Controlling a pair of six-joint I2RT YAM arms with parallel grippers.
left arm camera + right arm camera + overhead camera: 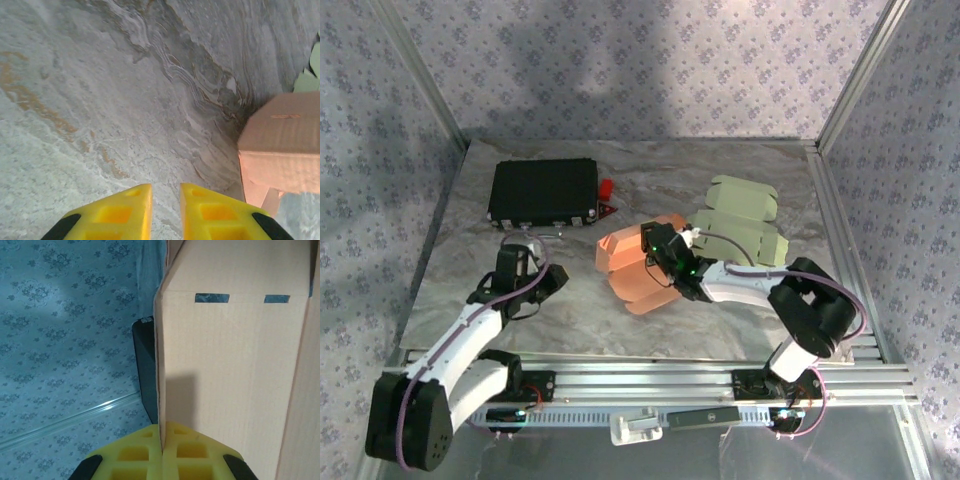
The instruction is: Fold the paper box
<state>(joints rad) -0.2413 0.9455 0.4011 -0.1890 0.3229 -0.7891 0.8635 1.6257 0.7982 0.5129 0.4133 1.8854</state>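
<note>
- The blue-flowered fabric walls (650, 60) closed in the work area at the back and on both sides
- The grey marbled bench (570, 310) carried everything, with the two arms bolted at its near edge
- The right arm (810, 310) bent back from its base and reached leftward towards the middle of the bench
- The left arm (470, 335) stretched up from its base over the left part of the bench, well apart from the other arm
- The orange corrugated paper box (625, 265) stood near the middle of the bench, partly folded, between the two arms; the left wrist view showed it (280, 145) to the right of the yellow fingers, not touching them
- The pale green flat paper box blanks (745, 215) lay just behind and to the right of the orange corrugated paper box
- The black rectangular case (543, 190) lay at the back left of the bench, and a dark edge of it (145, 375) showed behind the cardboard in the right wrist view
- The right claw (655, 255) sat at the right side of the orange corrugated paper box; seen from its own camera, the right claw (162, 435) was pinching one thin upright panel of that box (230, 365), yellow fingers pressed together on the edge
- The left claw (166, 192) hung over bare bench with its yellow fingers slightly spread, a narrow gap between them and nothing in it
- The small red object (606, 188) lay just beside the right end of the black rectangular case
</note>
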